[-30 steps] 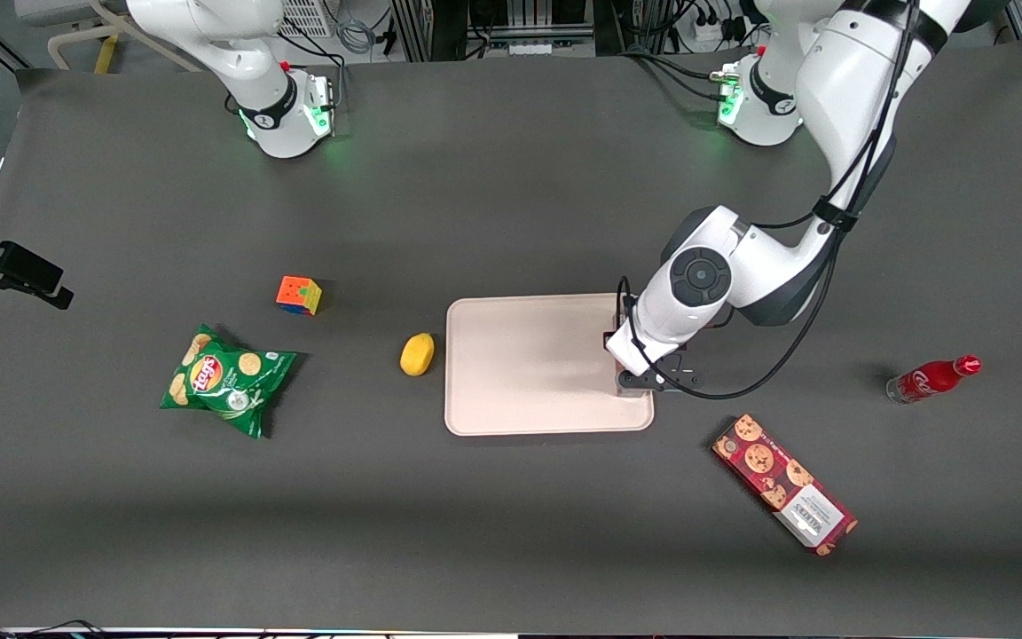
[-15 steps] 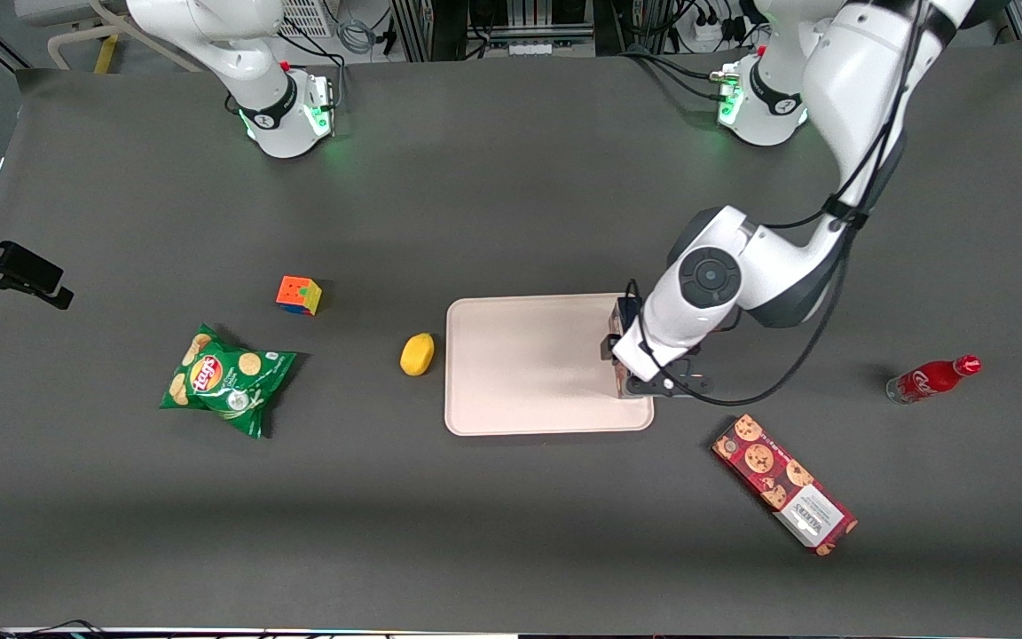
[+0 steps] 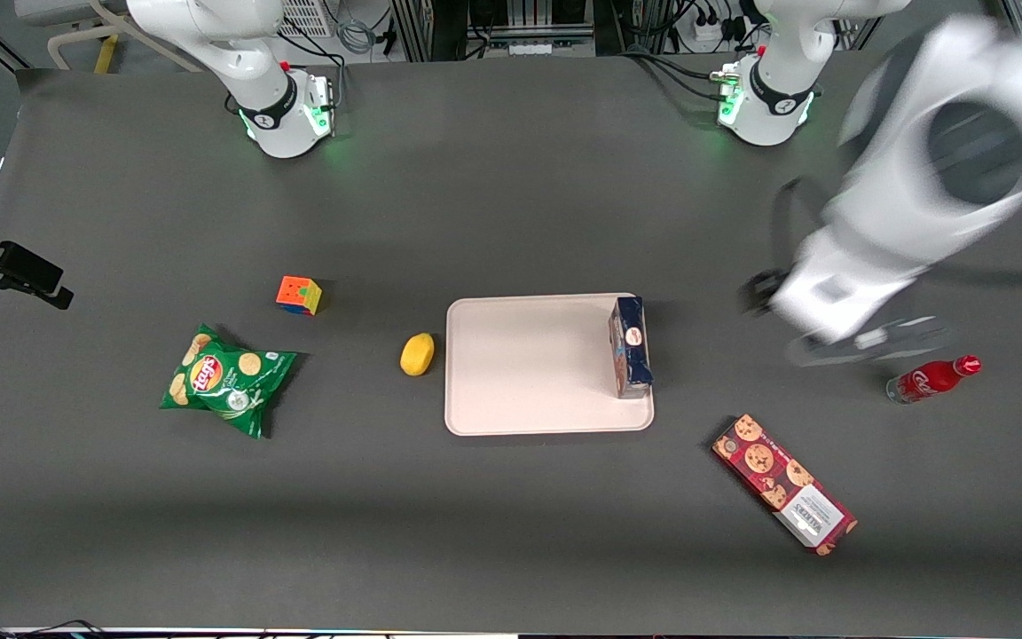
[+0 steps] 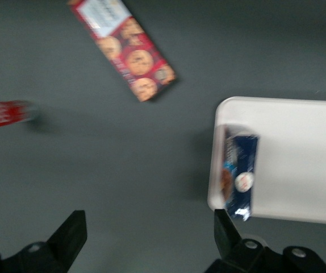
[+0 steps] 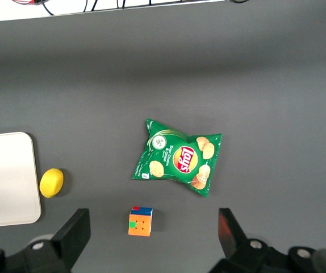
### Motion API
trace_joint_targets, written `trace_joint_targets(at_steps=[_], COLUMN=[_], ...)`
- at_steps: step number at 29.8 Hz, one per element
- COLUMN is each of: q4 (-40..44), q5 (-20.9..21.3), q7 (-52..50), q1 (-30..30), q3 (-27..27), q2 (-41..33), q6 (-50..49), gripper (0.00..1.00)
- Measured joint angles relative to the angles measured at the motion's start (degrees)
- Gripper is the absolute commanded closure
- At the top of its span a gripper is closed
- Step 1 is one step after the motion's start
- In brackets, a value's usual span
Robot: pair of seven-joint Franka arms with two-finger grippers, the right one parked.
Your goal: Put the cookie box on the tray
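The dark-blue cookie box (image 3: 631, 346) stands on its long side on the pale pinkish tray (image 3: 529, 364), along the rim nearest the working arm's end. In the left wrist view the cookie box (image 4: 239, 176) sits just inside the tray (image 4: 299, 153) edge. My gripper (image 3: 866, 344) is raised above the bare table, well away from the tray toward the working arm's end and close to a red bottle. The gripper (image 4: 149, 227) is open, with only dark tabletop between its fingers.
A long red cookie box (image 3: 782, 484) lies nearer the front camera than the tray. A red cola bottle (image 3: 932, 379) lies toward the working arm's end. A lemon (image 3: 417, 354), a puzzle cube (image 3: 299, 295) and a green chips bag (image 3: 225, 380) lie toward the parked arm's end.
The gripper let go of the cookie box, which stays on the tray. The arm rose and swung quickly away toward its own end of the table.
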Motion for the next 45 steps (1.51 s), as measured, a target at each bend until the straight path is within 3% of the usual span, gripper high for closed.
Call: trace_joint_targets(at_steps=[7, 13, 18, 23, 45], q4=[-1.95, -16.81, -31.77, -38.70, -37.25], q5=[-5.34, -7.03, -7.38, -7.41, -9.05], q7=[18.91, 28.25, 28.73, 28.73, 28.71], q1=[0.07, 0.62, 0.65, 0.62, -0.21], q3=[13.27, 20.96, 21.42, 21.34, 19.69], q2=[-7.27, -15.64, -22.08, -24.48, -24.64], q6=[-4.99, 4.81, 15.37, 19.69, 20.16], gripper=[0.00, 0.00, 0.00, 0.00, 0.00])
